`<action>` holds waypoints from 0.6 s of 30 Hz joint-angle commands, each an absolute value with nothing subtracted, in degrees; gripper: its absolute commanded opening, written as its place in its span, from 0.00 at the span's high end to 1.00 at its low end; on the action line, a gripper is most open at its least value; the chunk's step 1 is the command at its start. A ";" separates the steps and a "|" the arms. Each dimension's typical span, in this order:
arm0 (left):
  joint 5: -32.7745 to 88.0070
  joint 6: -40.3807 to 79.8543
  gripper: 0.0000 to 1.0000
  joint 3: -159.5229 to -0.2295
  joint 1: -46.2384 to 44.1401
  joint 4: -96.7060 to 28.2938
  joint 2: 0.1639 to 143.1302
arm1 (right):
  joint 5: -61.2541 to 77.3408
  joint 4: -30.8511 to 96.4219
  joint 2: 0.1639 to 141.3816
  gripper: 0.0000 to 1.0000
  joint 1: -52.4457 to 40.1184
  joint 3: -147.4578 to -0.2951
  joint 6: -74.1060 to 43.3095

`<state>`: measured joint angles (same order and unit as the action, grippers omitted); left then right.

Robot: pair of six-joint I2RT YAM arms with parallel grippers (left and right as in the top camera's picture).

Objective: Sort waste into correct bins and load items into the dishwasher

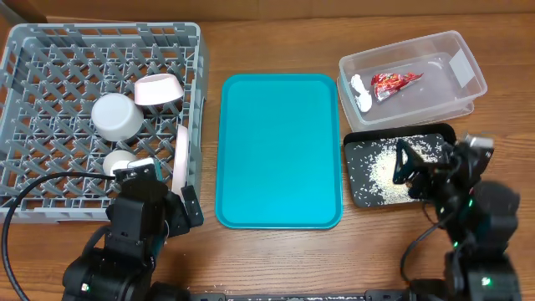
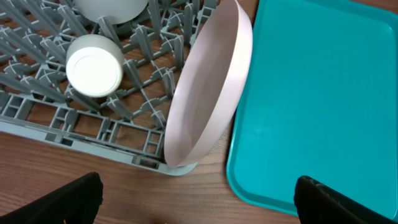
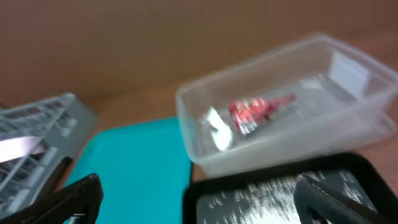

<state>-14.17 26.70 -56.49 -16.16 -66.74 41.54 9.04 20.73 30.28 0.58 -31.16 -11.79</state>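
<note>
The grey dish rack (image 1: 50, 50) at the left holds a white bowl (image 1: 116, 116), a pinkish bowl (image 1: 158, 89), a small white cup (image 1: 118, 160) and the white plate (image 1: 181, 155) standing on edge at its right wall; the plate (image 2: 208, 87) and cup (image 2: 94, 65) show in the left wrist view. The clear tub (image 1: 443, 88) holds the red-and-white wrapper (image 1: 393, 82) and white tissue (image 1: 361, 90). The black tray (image 1: 359, 188) holds rice grains (image 1: 389, 167). My left gripper (image 1: 159, 205) is open and empty in front of the rack. My right gripper (image 1: 410, 167) is open and empty over the black tray. The stick is hidden.
A large flat teal tray (image 1: 278, 150) lies between the rack and the bins, bare. The teal tray's near left corner (image 2: 261, 186) sits just right of the rack's corner in the left wrist view. Bare wood runs along the front edge.
</note>
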 commanded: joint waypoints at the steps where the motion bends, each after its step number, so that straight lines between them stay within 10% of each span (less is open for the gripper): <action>1: -15.00 27.46 0.00 -56.36 -16.53 -66.70 41.58 | 10.57 15.18 23.59 0.00 -1.65 -25.06 -9.41; 18: -15.00 27.44 0.00 -56.36 -16.53 -66.70 41.58 | 9.93 -3.81 1.87 0.00 -5.19 -4.54 0.47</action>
<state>-14.20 26.70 -56.49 -16.16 -66.78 41.54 10.20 -0.86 4.36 -5.32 -8.03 -0.64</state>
